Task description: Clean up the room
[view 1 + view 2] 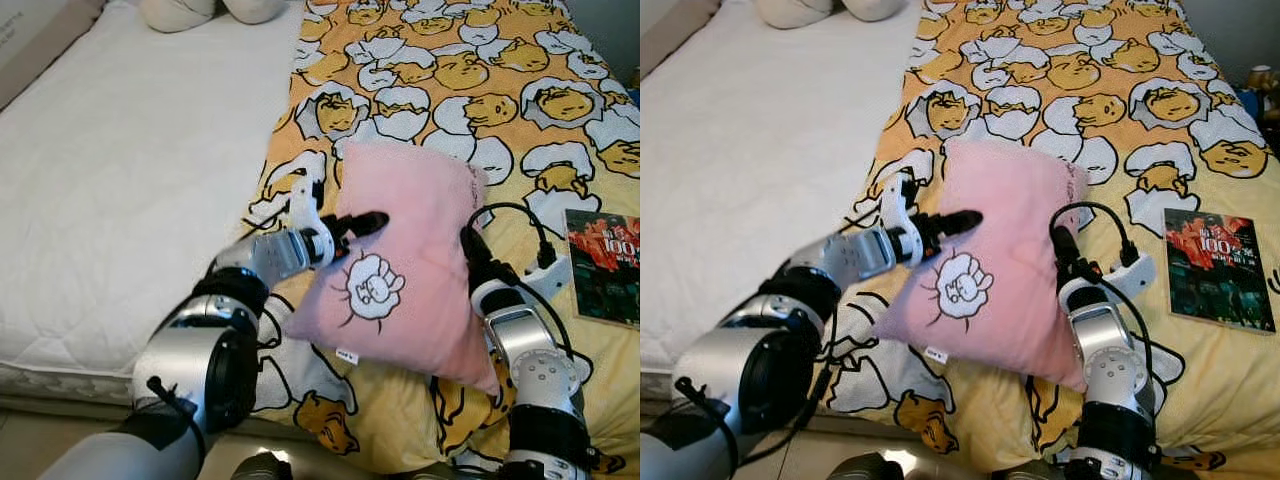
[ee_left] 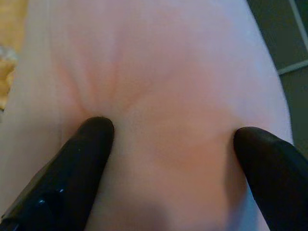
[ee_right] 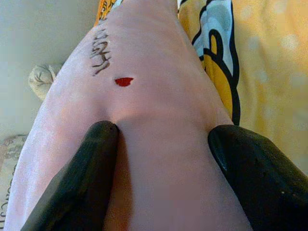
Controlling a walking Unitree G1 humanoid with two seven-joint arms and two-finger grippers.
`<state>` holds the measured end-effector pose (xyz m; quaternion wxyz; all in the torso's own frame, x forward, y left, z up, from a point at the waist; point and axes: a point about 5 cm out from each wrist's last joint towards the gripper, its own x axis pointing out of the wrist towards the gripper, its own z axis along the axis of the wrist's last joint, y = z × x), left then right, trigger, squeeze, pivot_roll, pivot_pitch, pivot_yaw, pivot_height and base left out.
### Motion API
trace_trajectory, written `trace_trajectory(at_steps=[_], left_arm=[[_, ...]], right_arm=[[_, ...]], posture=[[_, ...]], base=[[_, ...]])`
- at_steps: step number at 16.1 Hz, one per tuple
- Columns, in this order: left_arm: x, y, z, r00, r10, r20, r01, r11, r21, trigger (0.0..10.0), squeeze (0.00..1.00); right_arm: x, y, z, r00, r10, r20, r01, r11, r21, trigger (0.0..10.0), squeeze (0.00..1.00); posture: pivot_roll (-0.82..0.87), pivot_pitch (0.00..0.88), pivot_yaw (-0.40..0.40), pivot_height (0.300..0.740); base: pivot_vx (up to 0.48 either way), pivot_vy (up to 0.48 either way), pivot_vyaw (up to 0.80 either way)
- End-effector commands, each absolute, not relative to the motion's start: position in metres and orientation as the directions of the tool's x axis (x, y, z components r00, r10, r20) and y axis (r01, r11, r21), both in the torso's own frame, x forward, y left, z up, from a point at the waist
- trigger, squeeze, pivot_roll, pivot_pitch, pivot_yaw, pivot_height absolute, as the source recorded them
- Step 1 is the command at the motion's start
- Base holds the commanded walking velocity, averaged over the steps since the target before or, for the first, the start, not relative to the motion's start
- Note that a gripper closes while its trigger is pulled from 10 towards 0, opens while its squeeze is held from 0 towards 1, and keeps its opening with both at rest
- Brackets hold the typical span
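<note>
Two covers are seen on the bed [image 1: 120, 200]: a bare white sheet on the robot's left side & a yellow blanket [image 1: 450, 70] w/ a cartoon egg print on the right. A pink pillow [image 1: 410, 270] w/ a white drawing on its face is held up over the blanket's near part, tilted, gripped from both sides. A book [image 1: 603, 266] w/ a dark, red-lettered cover is laid flat on the blanket, near the pillow on the robot's right, apart from it. The left gripper [image 2: 173, 139] is pressed onto the pillow's left edge, its fingers [image 2: 72, 168] pinching the pink cloth so that folds are drawn between them. The right gripper [image 3: 161, 139] is clamped on the pillow's right edge, cloth bulging between its two fingers [image 3: 82, 178]. A small red mark is seen on that edge in the right wrist view.
</note>
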<state>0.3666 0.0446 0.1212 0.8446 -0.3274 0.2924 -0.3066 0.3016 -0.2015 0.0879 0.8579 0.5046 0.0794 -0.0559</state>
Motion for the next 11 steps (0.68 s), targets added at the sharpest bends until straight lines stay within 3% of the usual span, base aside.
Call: trace_trajectory(at_steps=[1, 2, 3, 4, 5, 6, 11], left_arm=[[0.355, 0.039, 0.099, 0.604, -0.706, -0.369, 0.287, 0.625, -0.726, 10.0, 0.00], [0.350, 0.033, 0.093, 0.596, -0.712, -0.371, 0.293, 0.623, -0.726, 10.0, 0.00], [0.347, 0.029, 0.089, 0.601, -0.708, -0.372, 0.289, 0.626, -0.724, 2.9, 0.00], [0.346, 0.025, 0.089, 0.596, -0.723, -0.349, 0.295, 0.602, -0.742, 0.0, 0.00], [0.342, 0.020, 0.087, 0.591, -0.734, -0.334, 0.292, 0.580, -0.760, 0.0, 0.00], [0.337, 0.012, 0.084, 0.578, -0.759, -0.300, 0.288, 0.534, -0.795, 0.0, 0.00], [0.330, 0.012, 0.074, 0.580, -0.764, -0.283, 0.317, 0.531, -0.786, 0.0, 0.00]], right_arm=[[0.306, -0.193, 0.089, 0.981, 0.014, -0.192, 0.161, 0.485, 0.859, 10.0, 0.00], [0.307, -0.188, 0.087, 0.980, 0.030, -0.196, 0.157, 0.487, 0.859, 10.0, 0.00], [0.307, -0.185, 0.086, 0.979, 0.040, -0.201, 0.155, 0.492, 0.856, 10.0, 0.00], [0.307, -0.184, 0.086, 0.978, 0.040, -0.203, 0.157, 0.497, 0.853, 10.0, 0.00], [0.308, -0.183, 0.084, 0.976, 0.027, -0.218, 0.174, 0.505, 0.845, 0.3, 0.00], [0.307, -0.180, 0.080, 0.974, 0.033, -0.225, 0.177, 0.510, 0.842, 0.0, 0.00], [0.298, -0.173, 0.071, 0.966, 0.051, -0.254, 0.189, 0.531, 0.826, 0.0, 0.00]], posture=[[0.00, 0.097, 0.072, 0.736], [0.00, 0.094, 0.069, 0.736], [0.00, 0.090, 0.064, 0.736], [0.00, 0.087, 0.061, 0.736], [0.00, 0.085, 0.060, 0.736], [-0.01, 0.073, 0.056, 0.736], [0.00, 0.049, 0.043, 0.736]], base=[[0.000, 0.000, 0.00], [0.000, 0.000, 0.00], [0.000, 0.000, 0.00], [0.000, 0.000, 0.00], [0.000, 0.000, 0.00], [0.000, 0.000, 0.00], [0.000, 0.000, 0.00]])
